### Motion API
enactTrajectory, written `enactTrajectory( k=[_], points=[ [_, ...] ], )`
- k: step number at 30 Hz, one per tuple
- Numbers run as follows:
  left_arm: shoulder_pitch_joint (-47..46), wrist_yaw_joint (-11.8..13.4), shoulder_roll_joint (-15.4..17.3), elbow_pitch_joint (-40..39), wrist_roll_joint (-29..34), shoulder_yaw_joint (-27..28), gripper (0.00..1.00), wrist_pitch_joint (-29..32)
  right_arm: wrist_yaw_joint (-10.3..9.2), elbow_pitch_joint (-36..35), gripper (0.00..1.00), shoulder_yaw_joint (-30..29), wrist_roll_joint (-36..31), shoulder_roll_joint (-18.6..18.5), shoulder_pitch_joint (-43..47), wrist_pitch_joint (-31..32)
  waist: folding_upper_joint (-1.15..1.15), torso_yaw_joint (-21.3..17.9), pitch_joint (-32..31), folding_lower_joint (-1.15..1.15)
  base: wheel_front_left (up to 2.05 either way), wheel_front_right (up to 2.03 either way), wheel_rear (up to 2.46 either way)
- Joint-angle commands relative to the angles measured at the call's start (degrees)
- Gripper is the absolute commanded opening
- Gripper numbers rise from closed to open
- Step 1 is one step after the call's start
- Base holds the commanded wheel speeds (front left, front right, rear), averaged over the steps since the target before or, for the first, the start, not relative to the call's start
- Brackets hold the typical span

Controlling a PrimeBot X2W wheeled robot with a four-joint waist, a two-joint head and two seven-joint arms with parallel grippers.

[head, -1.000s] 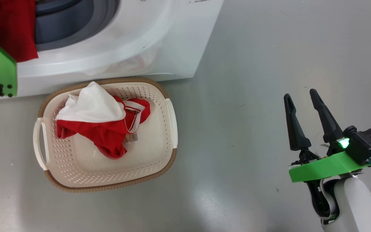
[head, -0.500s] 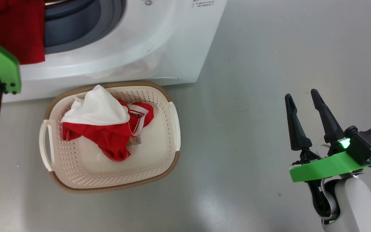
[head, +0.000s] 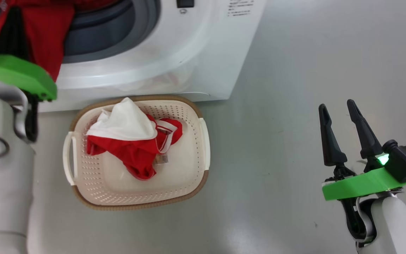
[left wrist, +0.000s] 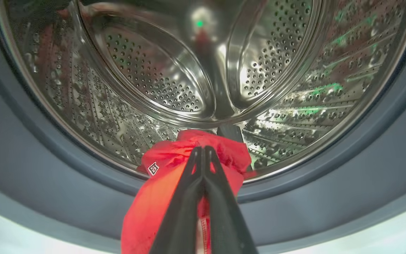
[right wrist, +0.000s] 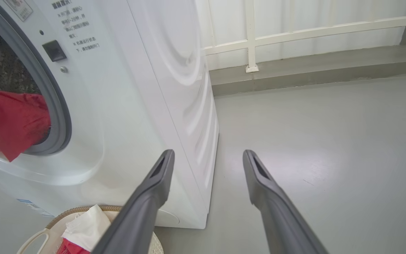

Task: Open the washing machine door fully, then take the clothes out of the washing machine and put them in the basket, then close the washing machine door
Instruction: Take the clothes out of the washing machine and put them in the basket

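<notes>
The first garment (head: 136,155) is deposited in the basket (head: 136,205). The second garment (left wrist: 143,204) is clamped by the fully closed left fingers (left wrist: 185,204) at the drum (left wrist: 160,84) mouth. The right fingers (head: 328,141) are spread wide, empty. Transfer and door closing are judged outstanding.

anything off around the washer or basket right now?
Nothing stands out. One red garment hangs at the mouth of the washing machine, pinched in the shut left gripper, as the task expects. The other garment lies wholly inside the basket. The right gripper is open above the floor.
</notes>
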Motion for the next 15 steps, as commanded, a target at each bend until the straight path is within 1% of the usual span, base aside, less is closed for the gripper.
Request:
enactTrajectory(
  k=[1,9,15],
  points=[
    [3.4,-0.2,1.7,-5.0,-0.4,2.5,0.0,-0.7,0.37,-1.3,1.0,0.7,-0.6,0.1,2.0,-0.4,0.0,1.1,-0.8,0.0,0.0,0.0,0.0],
    [13.9,-1.3,-2.9,-22.9,1.0,8.8,0.0,-0.7,0.37,-1.7,1.0,-0.3,-1.4,0.1,2.7,-0.4,0.0,2.6,-1.1,0.0,0.0,0.0,0.0],
    [19.9,-2.3,-6.1,-33.9,2.5,12.8,0.0,-0.7,0.37,-1.9,1.0,-0.6,-1.7,0.1,3.2,-0.4,0.0,3.1,-1.3,0.0,0.0,0.0,0.0]
  ],
)
